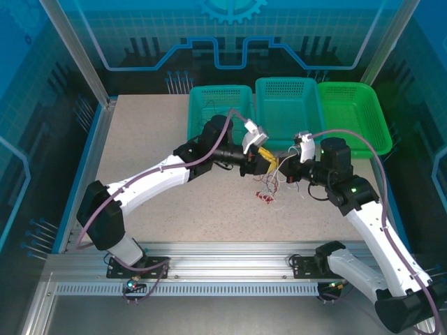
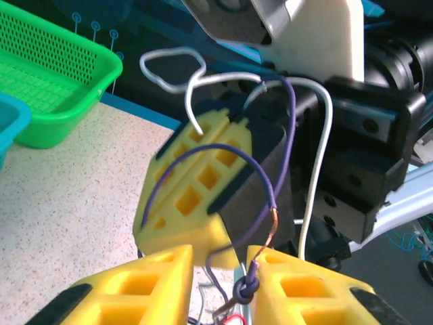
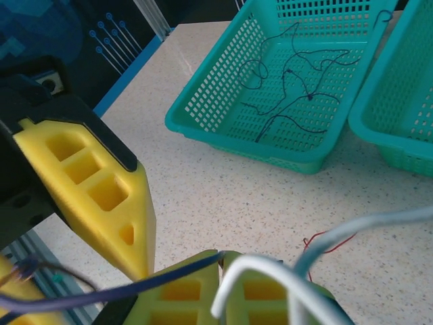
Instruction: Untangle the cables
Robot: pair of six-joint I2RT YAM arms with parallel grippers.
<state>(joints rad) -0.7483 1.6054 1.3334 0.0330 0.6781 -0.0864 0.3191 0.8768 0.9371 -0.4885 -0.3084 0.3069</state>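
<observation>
The cables [image 1: 269, 187] hang as a small tangle of thin purple, white and red strands just right of centre in the overhead view, trailing down to the speckled bench [image 1: 154, 139] with a small red connector [image 1: 265, 199] at the bottom. The two hands meet directly above the tangle.

The right hand [image 1: 286, 167] has its yellow fingers pressed together on the cables; at the bottom of its own camera view [image 3: 226, 284], a white wire [image 3: 237, 281] and a purple wire [image 3: 135, 288] come out of the closed tips.

The left hand [image 1: 269, 162] faces it, almost touching. In its own view [image 2: 220, 277] the yellow fingers [image 2: 135, 284] stand narrowly apart at the bottom edge, with a knotted purple strand [image 2: 245, 289] in the gap, against the finger on the right of the frame.

Another dark thin wire [image 3: 291, 81] lies apart, inside the teal basket [image 3: 203, 101] at the upper centre of the right wrist view. Two more baskets, one teal [image 1: 288, 105] and one green [image 1: 353, 115], sit beside it along the bench's far edge.
</observation>
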